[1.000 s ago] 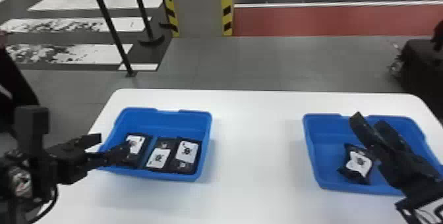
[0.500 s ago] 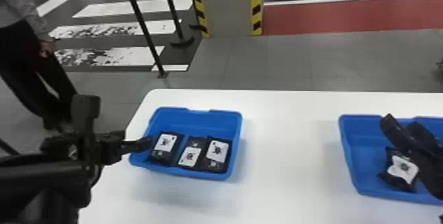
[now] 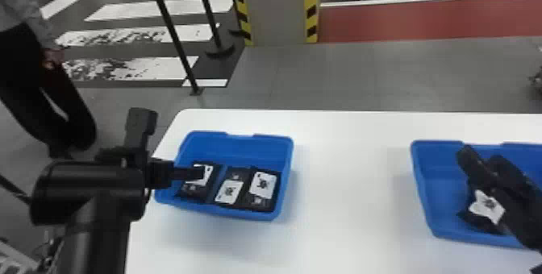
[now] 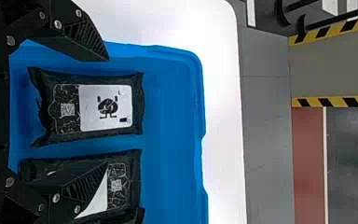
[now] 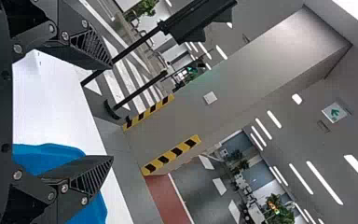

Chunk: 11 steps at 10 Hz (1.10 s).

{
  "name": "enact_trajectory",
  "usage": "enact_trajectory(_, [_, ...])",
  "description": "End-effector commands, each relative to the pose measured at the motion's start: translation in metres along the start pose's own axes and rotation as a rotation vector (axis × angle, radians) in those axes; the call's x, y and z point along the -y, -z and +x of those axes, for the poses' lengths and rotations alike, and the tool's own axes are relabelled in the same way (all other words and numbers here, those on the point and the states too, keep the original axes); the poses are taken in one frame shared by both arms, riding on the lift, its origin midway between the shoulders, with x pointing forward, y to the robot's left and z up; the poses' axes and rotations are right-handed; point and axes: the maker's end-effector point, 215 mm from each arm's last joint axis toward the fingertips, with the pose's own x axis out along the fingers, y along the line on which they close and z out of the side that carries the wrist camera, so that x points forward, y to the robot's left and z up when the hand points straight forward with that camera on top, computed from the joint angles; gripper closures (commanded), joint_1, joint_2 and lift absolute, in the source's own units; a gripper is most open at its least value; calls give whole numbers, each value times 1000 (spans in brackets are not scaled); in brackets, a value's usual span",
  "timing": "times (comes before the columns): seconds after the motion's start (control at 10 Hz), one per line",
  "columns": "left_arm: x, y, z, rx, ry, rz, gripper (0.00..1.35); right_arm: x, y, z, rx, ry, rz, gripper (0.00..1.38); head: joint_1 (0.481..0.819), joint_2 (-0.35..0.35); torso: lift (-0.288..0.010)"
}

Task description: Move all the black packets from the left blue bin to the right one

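Left claw [image 4: 108, 111] above left blue bin [image 3: 242, 148], near bench's [image 3: 347, 196] left edge, spread, gripping nothing; leftmost packet [image 3: 193, 192] flat in bin, framed between its fingers, likely next pick; inner finger [image 4: 81, 186] overlaps middle packet [image 3: 229, 192]; outer finger [image 4: 81, 39] by bin's left rim; rightmost packet [image 3: 262, 186] lies beside middle one, towards bin's right wall; right claw [image 3: 482, 158] over right blue bin [image 3: 427, 196], also spread, nothing in it; delivered packet [image 3: 488, 206] on that bin's floor.

To do it well: nudge left claw outward so inner finger drops into the gap between leftmost and middle packets, outer one just inside left rim; descend straight, close evenly across packet's width; soft wrapper may crumple, so grip around its middle; lift clear of rim before carrying right.
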Motion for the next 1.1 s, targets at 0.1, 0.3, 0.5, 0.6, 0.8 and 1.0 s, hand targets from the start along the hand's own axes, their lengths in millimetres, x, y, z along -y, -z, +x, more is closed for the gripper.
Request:
enact_trajectory(0.1, [10,4,13,-67,-2,-1,266,1,4,-4,-4,3,15,367,695,214,-110])
enact_trajectory(0.3, [10,17,16,-113,-23,-2,266,1,8,-5,-13,4,22,367,695,207,-110])
enact_trajectory(0.5, [5,24,15,-139,-50,2,266,2,12,-9,-16,7,35,367,695,211,-110])
enact_trajectory(0.6, [-2,29,12,-157,-71,-11,266,2,12,-9,-15,5,38,367,695,215,-110])
enact_trajectory(0.8, [-7,42,17,-191,-73,-21,266,2,13,-9,-17,5,39,367,695,230,-110])
enact_trajectory(1.0, [-5,48,24,-209,-62,-25,266,2,16,-11,-22,6,43,367,695,237,-110])
